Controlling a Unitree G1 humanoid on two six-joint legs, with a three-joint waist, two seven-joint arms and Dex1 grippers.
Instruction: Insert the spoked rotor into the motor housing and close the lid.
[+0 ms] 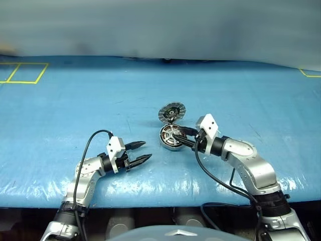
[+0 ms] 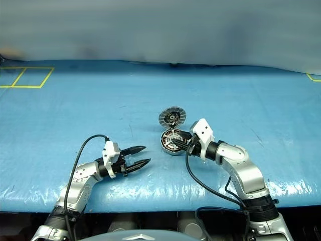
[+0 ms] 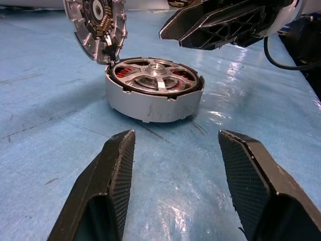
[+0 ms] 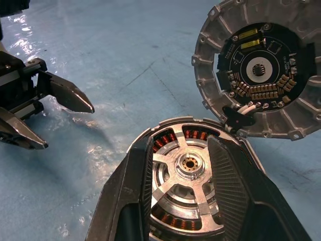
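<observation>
Near the middle of the head view, on blue sheeting: motor housing, flat on the surface, spoked rotor already seated inside, hub up, copper coils showing between the flat spokes. Just above it in the frame, lid swung open and standing nearly upright on its hinge, dark inner face with yellow-green marks turned toward the camera, ribbed silver rim around it.

Right of centre, right gripper reaching in from the lower right, black fingers apart and empty, poised over the rotor, one either side of the hub as seen from the wrist; contact with the rotor or housing rim not clear.

Lower left of centre, left gripper pointing right toward the housing, well apart from it, fingers spread wide, holding nothing, low over the sheeting.

Upper left corner: yellow tape lines on the sheeting.
</observation>
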